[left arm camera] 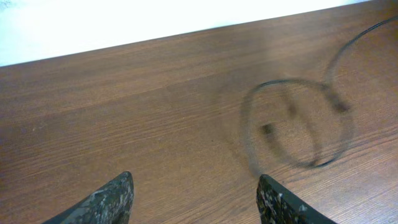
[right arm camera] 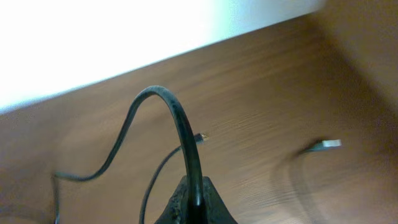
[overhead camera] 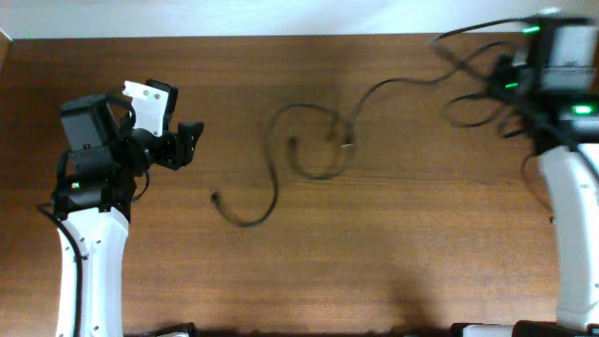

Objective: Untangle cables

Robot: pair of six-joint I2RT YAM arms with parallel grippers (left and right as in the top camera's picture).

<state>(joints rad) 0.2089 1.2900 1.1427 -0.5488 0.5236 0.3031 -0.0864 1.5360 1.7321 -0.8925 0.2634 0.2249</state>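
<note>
Pinching one black cable (right arm camera: 180, 121) — right claw (right arm camera: 194, 194).

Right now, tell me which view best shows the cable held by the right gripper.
Right wrist: the cable arches up from the shut right gripper. Overhead shows it blurred, trailing towards the loose loops. Left wrist shows only those loops.

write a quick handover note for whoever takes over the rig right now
Left gripper: open, empty, hovering over the table just short of the loop.
Right gripper: shut on one cable, raised at the far right.
Cables: loose loop mid-table; a tail with a plug end lies toward the left arm.
Done: one strand gripped and lifted.
Left: loop not yet opened; separate the cords and lay them apart.
</note>
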